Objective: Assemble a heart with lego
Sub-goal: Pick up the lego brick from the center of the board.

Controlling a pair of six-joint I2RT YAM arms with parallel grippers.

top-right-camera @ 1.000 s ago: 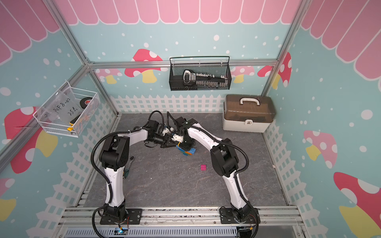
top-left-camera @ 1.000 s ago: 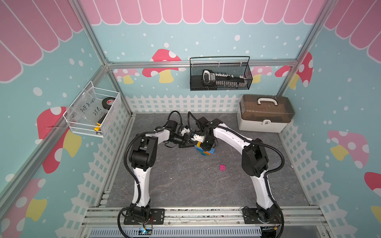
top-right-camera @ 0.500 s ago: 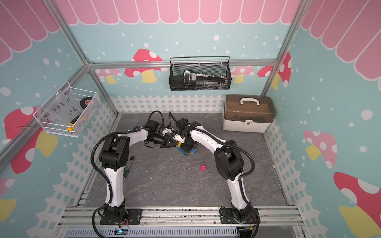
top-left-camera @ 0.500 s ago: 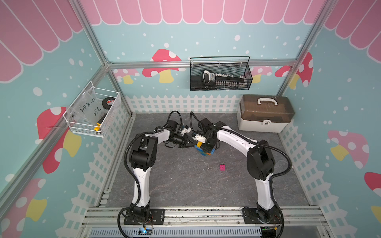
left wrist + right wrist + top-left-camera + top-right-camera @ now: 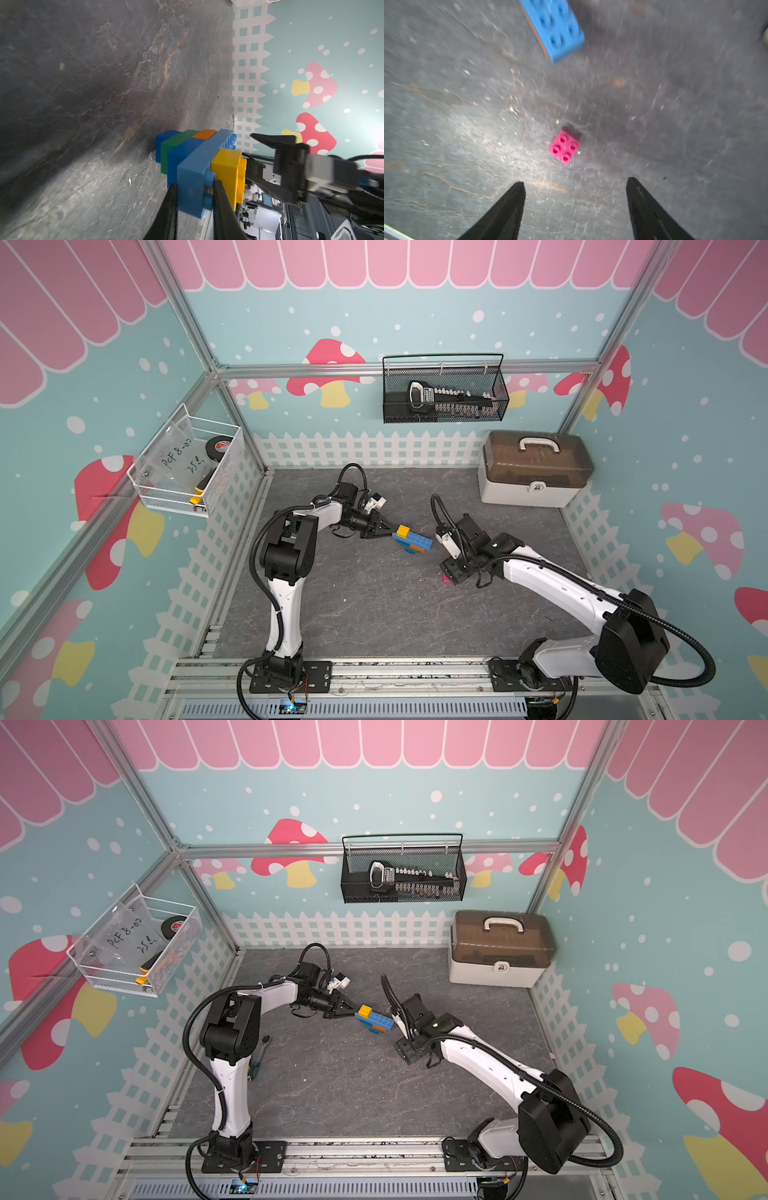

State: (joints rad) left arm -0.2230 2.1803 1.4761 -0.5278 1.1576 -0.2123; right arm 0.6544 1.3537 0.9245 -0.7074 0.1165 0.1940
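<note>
The heart (image 5: 412, 541) (image 5: 375, 1022), a stepped stack of blue, green, orange and yellow lego, is in the middle of the mat. My left gripper (image 5: 195, 187) (image 5: 388, 530) is shut on the end of its long light blue brick (image 5: 197, 166). The yellow brick (image 5: 225, 168) sits beside that grip, and the dark blue tip (image 5: 164, 143) is low against the mat. My right gripper (image 5: 575, 182) (image 5: 451, 572) hangs open and empty, apart from the heart. A loose pink brick (image 5: 564, 147) (image 5: 445, 580) lies studs up on the mat just ahead of its fingertips.
A brown-lidded toolbox (image 5: 534, 468) stands at the back right. A black mesh basket (image 5: 444, 393) hangs on the rear wall and a white wire basket (image 5: 187, 468) on the left wall. A screwdriver (image 5: 257, 1058) lies by the left arm's base. White fence borders the mat.
My right gripper has let go of the heart, opened, and swung away to the right and nearer, above the pink brick. The left gripper has kept its hold in place.
</note>
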